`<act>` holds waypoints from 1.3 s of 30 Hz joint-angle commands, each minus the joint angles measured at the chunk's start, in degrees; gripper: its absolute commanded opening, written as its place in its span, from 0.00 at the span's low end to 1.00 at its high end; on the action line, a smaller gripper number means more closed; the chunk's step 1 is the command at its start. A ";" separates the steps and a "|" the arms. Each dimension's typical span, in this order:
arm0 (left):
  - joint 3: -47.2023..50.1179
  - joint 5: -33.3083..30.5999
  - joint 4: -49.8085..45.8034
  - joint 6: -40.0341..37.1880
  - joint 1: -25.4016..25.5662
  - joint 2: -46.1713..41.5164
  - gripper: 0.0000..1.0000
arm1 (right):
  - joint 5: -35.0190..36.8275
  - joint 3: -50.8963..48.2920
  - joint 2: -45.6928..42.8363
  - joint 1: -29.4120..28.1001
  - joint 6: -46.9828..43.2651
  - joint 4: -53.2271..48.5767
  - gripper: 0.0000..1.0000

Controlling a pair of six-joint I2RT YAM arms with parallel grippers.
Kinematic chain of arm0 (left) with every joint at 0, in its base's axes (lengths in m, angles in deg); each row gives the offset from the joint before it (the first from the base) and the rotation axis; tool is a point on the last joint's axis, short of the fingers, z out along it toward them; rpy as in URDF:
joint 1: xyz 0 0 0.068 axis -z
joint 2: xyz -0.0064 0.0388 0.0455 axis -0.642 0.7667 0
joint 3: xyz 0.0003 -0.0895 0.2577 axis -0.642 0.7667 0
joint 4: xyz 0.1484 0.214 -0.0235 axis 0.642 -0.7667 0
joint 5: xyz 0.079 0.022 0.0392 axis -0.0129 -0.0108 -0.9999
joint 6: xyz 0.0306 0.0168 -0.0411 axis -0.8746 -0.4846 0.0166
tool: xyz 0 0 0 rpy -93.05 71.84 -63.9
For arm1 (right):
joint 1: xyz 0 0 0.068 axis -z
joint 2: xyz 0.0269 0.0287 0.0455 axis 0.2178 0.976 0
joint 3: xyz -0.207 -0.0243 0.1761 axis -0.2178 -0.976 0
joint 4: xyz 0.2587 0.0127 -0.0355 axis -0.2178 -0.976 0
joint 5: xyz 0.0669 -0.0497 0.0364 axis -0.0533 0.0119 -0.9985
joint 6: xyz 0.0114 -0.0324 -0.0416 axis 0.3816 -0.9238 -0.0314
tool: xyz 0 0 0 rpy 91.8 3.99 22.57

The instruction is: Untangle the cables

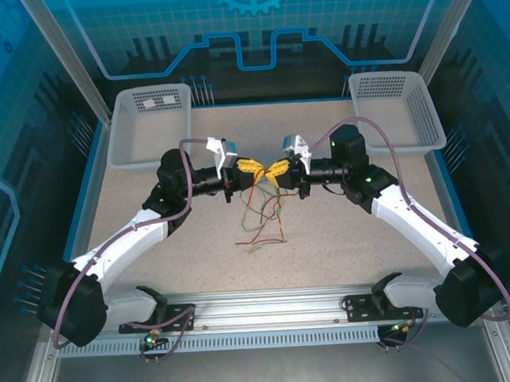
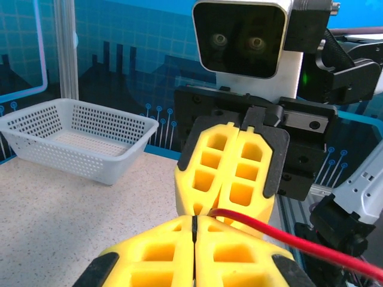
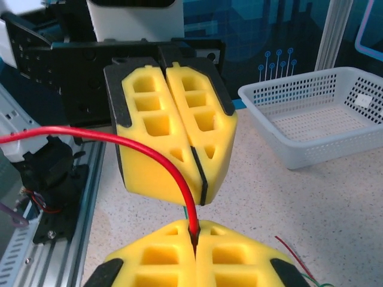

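**Desk:** Which step is this?

**Operator:** Separation, mid-table. In the top view my left gripper [image 1: 248, 167] and right gripper [image 1: 277, 169] meet tip to tip at frame centre, both with their yellow pads pressed together. The right one pinches the red cable [image 3: 177, 182], which runs into its seam at the bottom of its wrist view. I cannot tell whether the left one has a strand. The rest of the cables [image 1: 261, 216] trail down-frame from the tips onto the table [image 1: 360, 228], with red, green and yellow strands crossed.

**Desk:** Next move?

**Operator:** As I judge it, I should draw the grippers apart slowly, so the red strand slides out of the tangle rather than cinching it.

**Desk:** Room?

**Operator:** There is open tabletop left and right of centre. The upper-left basket [image 1: 149, 128] and the upper-right basket [image 1: 400, 106] both sit well apart from the tips. The rail [image 1: 261, 306] along the bottom edge bounds the near side, so I would pull sideways rather than toward it.
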 commanded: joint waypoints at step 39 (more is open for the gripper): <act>13.45 -44.86 -2.79 -2.09 -9.79 -19.77 0.00 | 50.22 -10.13 -19.41 19.33 20.99 -1.72 0.00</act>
